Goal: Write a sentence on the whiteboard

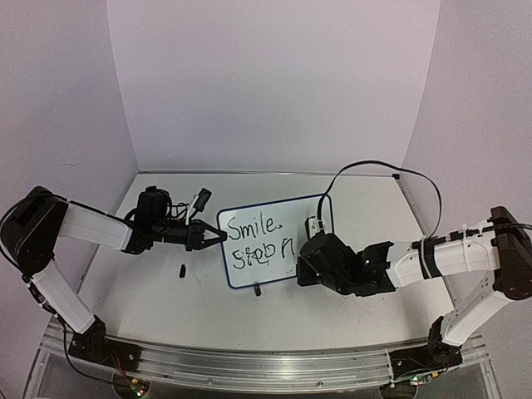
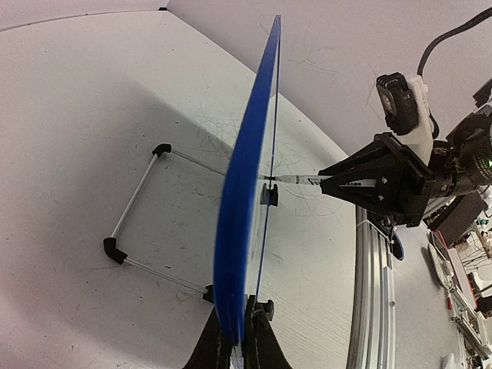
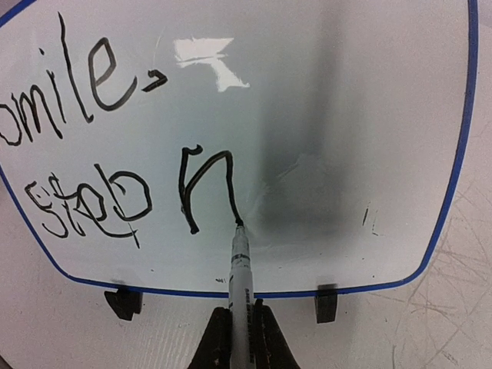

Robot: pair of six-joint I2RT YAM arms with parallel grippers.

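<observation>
Whiteboard (image 2: 244, 192) stands on edge, its blue rim pinched between the closed fingers of the left gripper (image 2: 240, 338). The right gripper (image 3: 240, 332) is clamped on a marker (image 3: 241, 265), whose tip touches the board just ahead of those fingers, at the foot of the last letter of the sentence (image 1: 253, 226). Pressing too hard could tilt the board in the left pinch and smear the stroke.

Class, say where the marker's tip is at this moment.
Right wrist view: the marker, held by the right gripper, touches the whiteboard at the foot of the letter just right of "Stop".
</observation>
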